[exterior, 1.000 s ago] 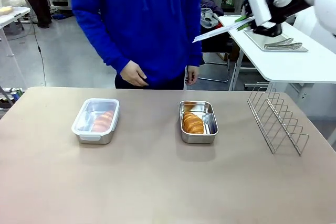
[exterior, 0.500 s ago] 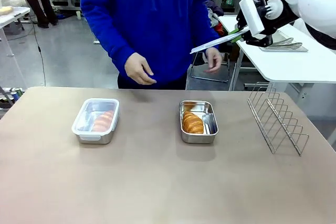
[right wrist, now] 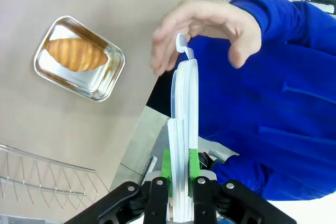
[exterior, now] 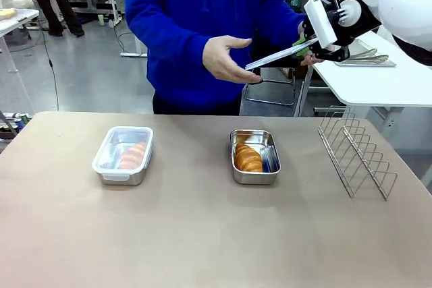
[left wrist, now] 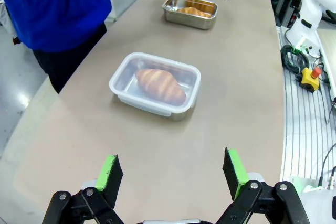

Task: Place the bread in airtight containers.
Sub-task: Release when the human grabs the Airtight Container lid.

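Observation:
Two steel containers sit on the table. The left one (exterior: 123, 156) (left wrist: 155, 83) wears a clear lid, with a croissant (exterior: 133, 155) (left wrist: 160, 85) visible through it. The other (exterior: 255, 156) (right wrist: 79, 59) (left wrist: 190, 11) is uncovered and holds a croissant (exterior: 248, 158) (right wrist: 76, 54). My right gripper (exterior: 307, 44) (right wrist: 179, 163) is shut on the edge of a clear plastic lid (exterior: 277, 56) (right wrist: 184, 98), raised above the table's far edge. The person's hand (exterior: 226, 59) (right wrist: 207, 30) is curled at the lid's free end. My left gripper (left wrist: 171, 174) hangs open off to the left of the lidded container.
A wire rack (exterior: 356, 152) (right wrist: 47, 177) stands on the right side of the table. Behind it a white side table (exterior: 378, 82) carries a flat metal tray (exterior: 364, 55). The person in blue stands at the far edge.
The person leaned in and raised a hand from waist height to the lid's free end. My right gripper edged left and slightly down with the lid. The containers stayed put.

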`<state>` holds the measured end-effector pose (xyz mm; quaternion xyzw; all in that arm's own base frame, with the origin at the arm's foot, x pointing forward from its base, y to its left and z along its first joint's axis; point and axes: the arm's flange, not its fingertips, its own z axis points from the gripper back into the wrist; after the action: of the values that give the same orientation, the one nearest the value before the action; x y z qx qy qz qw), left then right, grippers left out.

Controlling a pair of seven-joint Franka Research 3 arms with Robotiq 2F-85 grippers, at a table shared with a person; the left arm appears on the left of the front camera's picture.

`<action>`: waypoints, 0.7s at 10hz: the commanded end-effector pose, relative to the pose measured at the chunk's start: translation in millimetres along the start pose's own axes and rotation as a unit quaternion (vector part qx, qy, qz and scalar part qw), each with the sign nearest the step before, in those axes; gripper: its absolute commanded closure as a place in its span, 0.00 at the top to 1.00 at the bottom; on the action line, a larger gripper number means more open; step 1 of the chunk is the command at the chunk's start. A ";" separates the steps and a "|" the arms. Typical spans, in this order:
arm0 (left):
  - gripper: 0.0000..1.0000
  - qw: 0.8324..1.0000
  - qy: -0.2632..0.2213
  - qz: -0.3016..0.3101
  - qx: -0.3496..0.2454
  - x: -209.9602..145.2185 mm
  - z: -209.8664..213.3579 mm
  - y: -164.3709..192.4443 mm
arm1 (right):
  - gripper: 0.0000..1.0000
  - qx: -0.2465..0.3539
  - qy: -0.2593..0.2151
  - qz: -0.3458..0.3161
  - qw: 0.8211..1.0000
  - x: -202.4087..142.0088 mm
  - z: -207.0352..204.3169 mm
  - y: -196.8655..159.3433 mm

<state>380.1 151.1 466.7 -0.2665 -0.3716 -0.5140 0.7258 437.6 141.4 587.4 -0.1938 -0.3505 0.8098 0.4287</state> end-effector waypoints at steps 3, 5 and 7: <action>1.00 1.000 -0.003 -0.011 0.000 -0.5 0.3 -0.7 | 0.00 -0.005 -0.004 -0.003 1.000 -1.8 1.0 1.6; 1.00 1.000 -0.003 -0.011 0.000 -0.5 0.3 -0.7 | 0.00 -0.005 -0.004 -0.003 1.000 -1.8 1.0 1.6; 1.00 1.000 -0.003 -0.011 0.000 -0.5 0.3 -0.7 | 0.00 -0.005 -0.004 -0.003 1.000 -1.8 1.0 1.6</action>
<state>380.1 151.1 466.7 -0.2665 -0.3716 -0.5140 0.7258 437.7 140.8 587.5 -0.1939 -0.3505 0.8091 0.4299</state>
